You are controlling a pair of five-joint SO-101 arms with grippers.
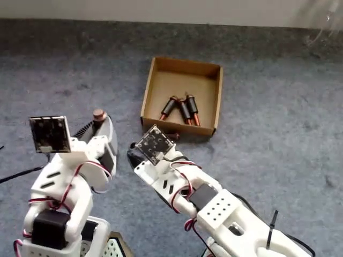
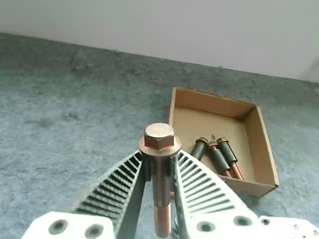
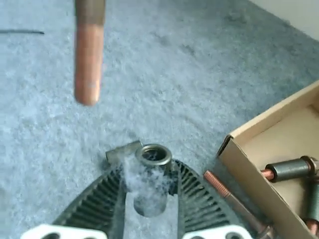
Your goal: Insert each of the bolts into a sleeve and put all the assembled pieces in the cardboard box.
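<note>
The grey carpeted table (image 1: pixel 278 160) carries everything. The cardboard box (image 1: pixel 185 63) sits open just beyond the right claw (image 1: pixel 133 155) and ahead of the left claw (image 2: pixel 160 158), off to its right. Three assembled pieces (image 1: pixel 182 110) lie side by side on the box floor.

The left claw is closed on a copper bolt (image 2: pixel 159 142), held upright, its hex head above the fingertips and its shank running down between them. The right claw, low beside the left one, grips a grey sleeve (image 3: pixel 152 167) with its open end up. The held bolt's tip hangs above and beyond that sleeve, apart from it.

A loose bolt (image 3: pixel 227 194) lies on the table between the right claw and the box's near wall. A short grey tube (image 3: pixel 119 152) lies just behind the gripped sleeve.
</note>
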